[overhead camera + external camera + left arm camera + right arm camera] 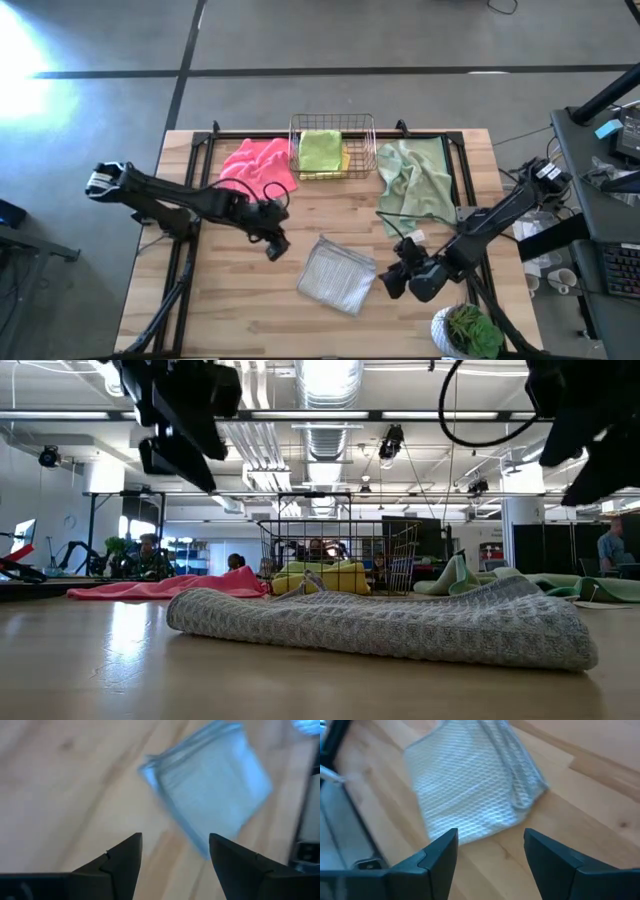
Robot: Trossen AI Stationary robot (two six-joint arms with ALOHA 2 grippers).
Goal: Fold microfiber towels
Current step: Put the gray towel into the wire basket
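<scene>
Wooden slat table (250, 310) sits on a grey concrete floor; low view shows a big open workshop behind w/ ceiling ducts and strip lights, plus a person (612, 548) at far right edge.

Count: 5 towels visible, 1 wire basket (333, 148), 2 arms, 1 potted plant (468, 332) at the table's near right corner.

Towels:
- grey towel (337, 274): folded into a compact rectangle, flat on the table centre-front. Long axis runs diagonal in the high view, from upper left to lower right; a layered edge shows in the right wrist view (470, 785).
- pink towel (258, 163): crumpled, unfolded, just left of the basket.
- lime green towel (320, 150): folded, in the basket, lying on top of a yellow towel (345, 160) of which only an edge shows.
- sage green towel (415, 180): loose and rumpled, right of the basket, long axis approx. front-to-back.

Grippers:
- left gripper (275, 243): fingers about half open, nothing held. It's above the table, near the grey towel's upper left corner, apart from it. Left wrist view looks down at the towel (210, 795) between and beyond the fingers (125, 857).
- right gripper (395, 280): fingers about half open too, empty. Just off the grey towel's right edge, no contact seen; low view shows it raised well above the cloth (400, 622).

Grey towel lies between the two grippers, free of both.
</scene>
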